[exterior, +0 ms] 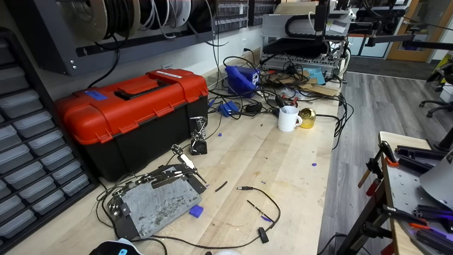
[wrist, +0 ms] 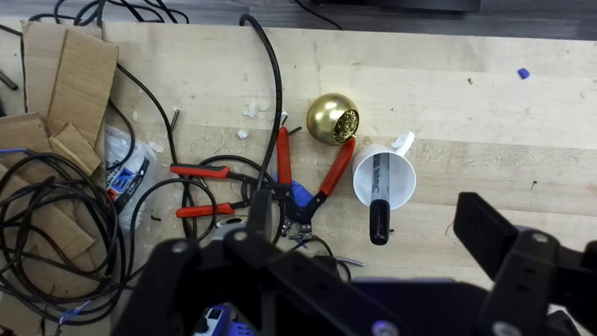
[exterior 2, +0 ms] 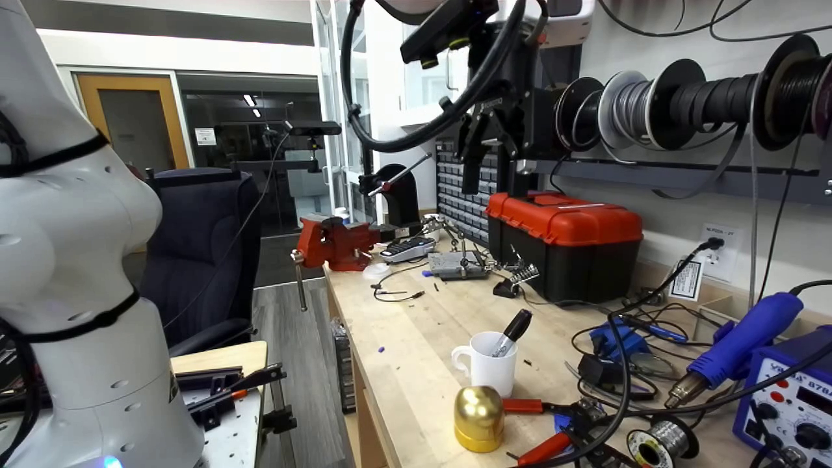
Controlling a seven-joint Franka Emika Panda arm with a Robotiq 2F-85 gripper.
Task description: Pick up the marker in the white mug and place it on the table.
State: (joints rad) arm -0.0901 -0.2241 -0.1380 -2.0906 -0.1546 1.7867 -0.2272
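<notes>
Wood-grain workbench top is running along a white wall w/ wire spools above, grey plank flr showing alongside. Red/blk toolbox is standing by the wall. Txt's reading "Sharpie" on the marker, "878" on the blue hot-air stn. Marker's leaning in the white mug, blk cap poking past the rim. Gripper is hanging well above, fingers spread wide; in wrist view, cap's sitting btwn them.

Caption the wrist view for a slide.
Open Robotiq gripper over a workbench, a Sharpie marker leaning in a white mug beside a gold soldering-tip cleaner.
</notes>
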